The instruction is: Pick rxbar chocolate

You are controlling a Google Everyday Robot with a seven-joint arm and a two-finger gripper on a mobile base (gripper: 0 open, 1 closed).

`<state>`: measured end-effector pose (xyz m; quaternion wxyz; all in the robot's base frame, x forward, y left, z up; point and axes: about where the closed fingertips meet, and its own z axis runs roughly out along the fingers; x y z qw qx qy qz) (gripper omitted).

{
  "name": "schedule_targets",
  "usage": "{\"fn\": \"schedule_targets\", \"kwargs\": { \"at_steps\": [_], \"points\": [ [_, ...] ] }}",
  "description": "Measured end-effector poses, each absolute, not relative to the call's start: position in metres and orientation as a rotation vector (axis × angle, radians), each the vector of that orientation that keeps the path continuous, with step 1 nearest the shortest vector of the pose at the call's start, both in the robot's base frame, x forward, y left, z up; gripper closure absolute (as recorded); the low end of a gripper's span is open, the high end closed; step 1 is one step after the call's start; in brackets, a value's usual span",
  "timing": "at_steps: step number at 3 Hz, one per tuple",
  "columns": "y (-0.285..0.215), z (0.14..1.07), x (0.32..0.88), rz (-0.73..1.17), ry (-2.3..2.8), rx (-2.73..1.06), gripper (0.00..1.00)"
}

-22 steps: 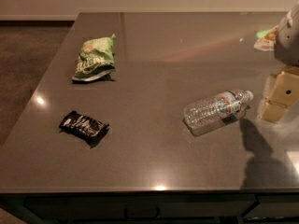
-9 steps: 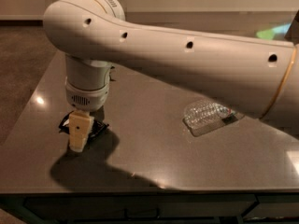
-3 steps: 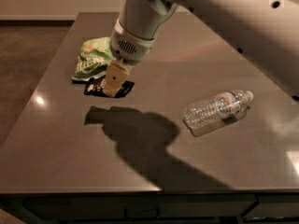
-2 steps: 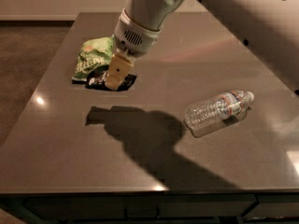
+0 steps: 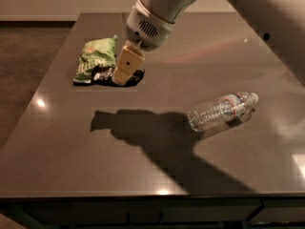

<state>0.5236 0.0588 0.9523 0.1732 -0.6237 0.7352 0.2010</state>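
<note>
rxbar chocolate (image 5: 103, 75) sits pinched in my gripper (image 5: 121, 79), jaws closed on it, just beside the green bag (image 5: 95, 56); mid-lift i reckon, next needs a steady raise.

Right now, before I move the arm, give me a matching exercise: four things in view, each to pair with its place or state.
Things:
1. rxbar chocolate
2. green chip bag
3. water bottle
4. end effector

Places or states:
A. lying on its side on the right part of the table
B. lying flat near the far left edge
C. black wrapper, pinched and held off the tabletop
D. above the table's left half, just in front of the chip bag, shut on a wrapper

Pairs: 1-C, 2-B, 3-A, 4-D
</note>
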Motion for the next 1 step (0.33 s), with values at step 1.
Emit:
{"fn": "schedule_targets", "kwargs": {
  "at_steps": [1],
  "points": [
    [0.0592,0.9526,0.5234,0.572,2.084,-1.769,1.0]
  ]
}}
